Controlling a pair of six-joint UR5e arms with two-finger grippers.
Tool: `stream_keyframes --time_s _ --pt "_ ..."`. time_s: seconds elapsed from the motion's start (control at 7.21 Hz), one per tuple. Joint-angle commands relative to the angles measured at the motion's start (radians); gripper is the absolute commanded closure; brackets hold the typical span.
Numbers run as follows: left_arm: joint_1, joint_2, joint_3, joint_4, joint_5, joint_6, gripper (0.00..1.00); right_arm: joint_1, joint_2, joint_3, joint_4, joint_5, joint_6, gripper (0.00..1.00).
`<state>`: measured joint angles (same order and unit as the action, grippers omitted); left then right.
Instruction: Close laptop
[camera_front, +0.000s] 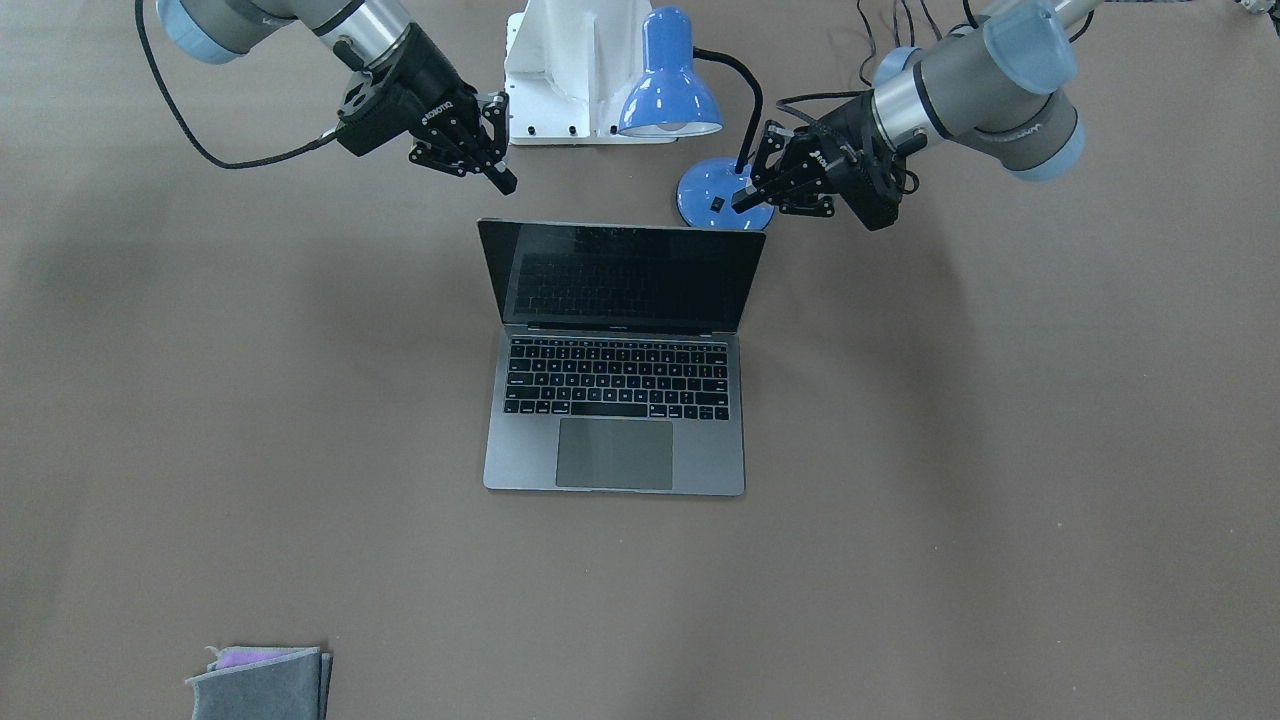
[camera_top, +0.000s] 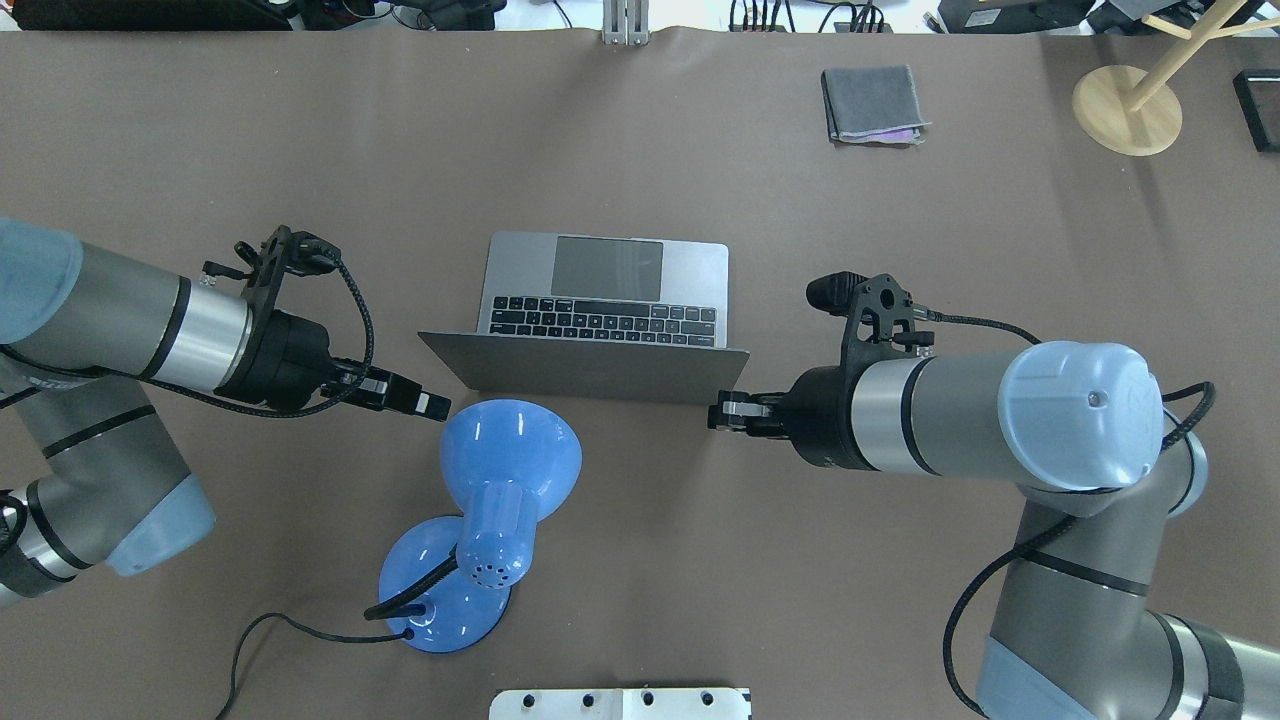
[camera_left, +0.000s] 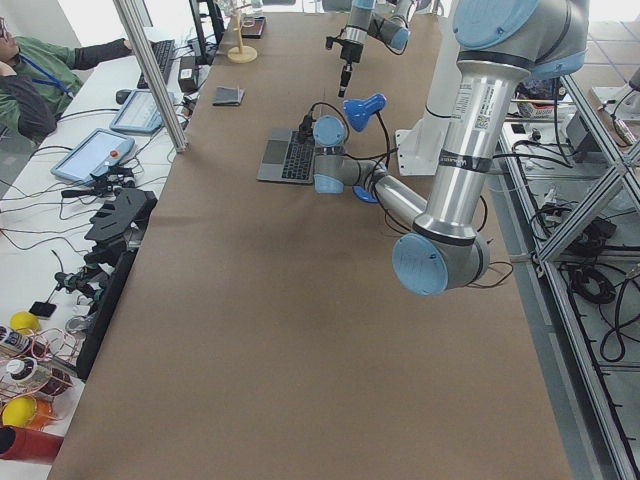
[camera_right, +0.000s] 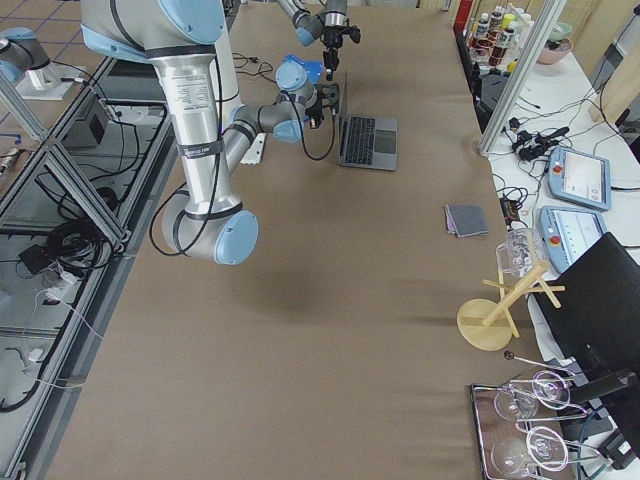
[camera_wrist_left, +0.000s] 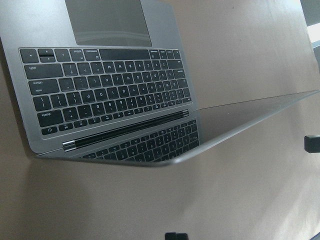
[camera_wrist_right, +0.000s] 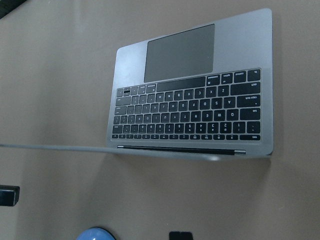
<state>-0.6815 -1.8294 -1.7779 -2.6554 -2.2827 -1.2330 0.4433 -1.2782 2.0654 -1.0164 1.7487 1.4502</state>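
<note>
An open laptop (camera_front: 615, 400) lies at the middle of a brown surface (camera_front: 1000, 450), its dark screen tilted back toward the robot. The 2 tools hover just behind the lid's upper corners: the left tool (camera_front: 742, 203) and the right tool (camera_front: 505, 182), each with its fingers pressed together. A blue desk lamp (camera_front: 668, 90) stands behind the lid.

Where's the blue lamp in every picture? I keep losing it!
Front-facing: lamp top middle, behind the screen.
Overhead: lamp bottom, left of centre.
Exterior left: lamp upper middle, small.
Exterior right: lamp top, left of middle.
Left wrist: not in it.
Right wrist: lamp, blue sliver, bottom edge.
Landmark: the open laptop, in every view.
</note>
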Motion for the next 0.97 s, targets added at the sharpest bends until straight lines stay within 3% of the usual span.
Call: stream_keyframes --time_s 0.0,0.28,0.83 --pt "-0.012 -0.008 0.0 0.003 0.002 0.001 1.0 0.026 0.019 -0.011 -0.027 -0.009 -0.001 1.0" --pt "-0.019 -0.028 0.009 0.009 0.055 0.001 1.0 0.054 0.02 -0.03 -0.027 -0.009 -0.002 1.0" --pt "-0.095 -0.083 0.09 0.009 0.063 0.009 1.0 0.095 0.074 -0.1 -0.025 -0.005 -0.002 1.0"
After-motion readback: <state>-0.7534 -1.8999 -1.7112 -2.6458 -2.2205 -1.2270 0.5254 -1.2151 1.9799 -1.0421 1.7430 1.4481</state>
